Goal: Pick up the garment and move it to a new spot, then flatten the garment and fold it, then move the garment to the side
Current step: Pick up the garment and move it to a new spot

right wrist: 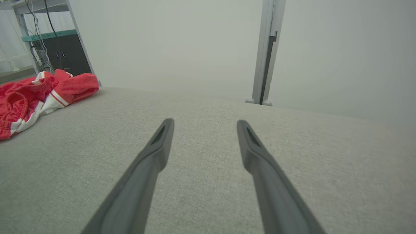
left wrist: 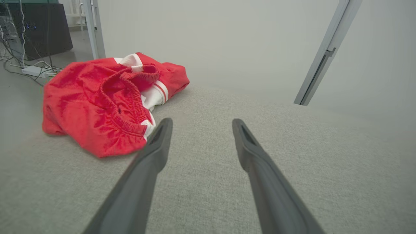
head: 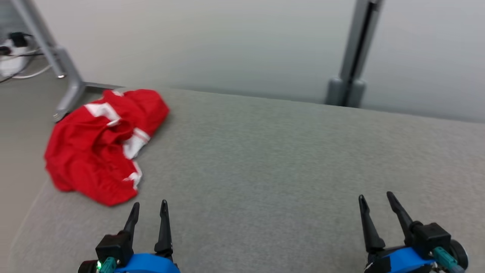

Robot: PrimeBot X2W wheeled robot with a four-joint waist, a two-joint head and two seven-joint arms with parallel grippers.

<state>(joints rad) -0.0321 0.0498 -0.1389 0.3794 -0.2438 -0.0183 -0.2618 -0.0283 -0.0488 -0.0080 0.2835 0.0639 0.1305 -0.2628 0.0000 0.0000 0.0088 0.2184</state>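
Observation:
The garment (head: 96, 146) is a crumpled red piece with white stripes and an elastic waistband, lying at the far left corner of the grey fabric-covered table (head: 284, 159). In the left wrist view the garment (left wrist: 104, 100) lies just ahead and left of my open fingers. My left gripper (head: 150, 207) stands open at the lower left, a short way in front of the garment and not touching it. At the lower right my right gripper (head: 375, 199) is open too, with nothing between its fingers; its wrist view has the garment (right wrist: 35, 94) far to the left.
A grey metal frame leg (head: 66, 76) stands behind the garment at the table's left corner, and a grey upright post (head: 352, 57) rises beyond the far edge. Cables and a power strip (head: 13, 57) lie on the floor at the far left. A dark cabinet (left wrist: 39, 29) stands behind.

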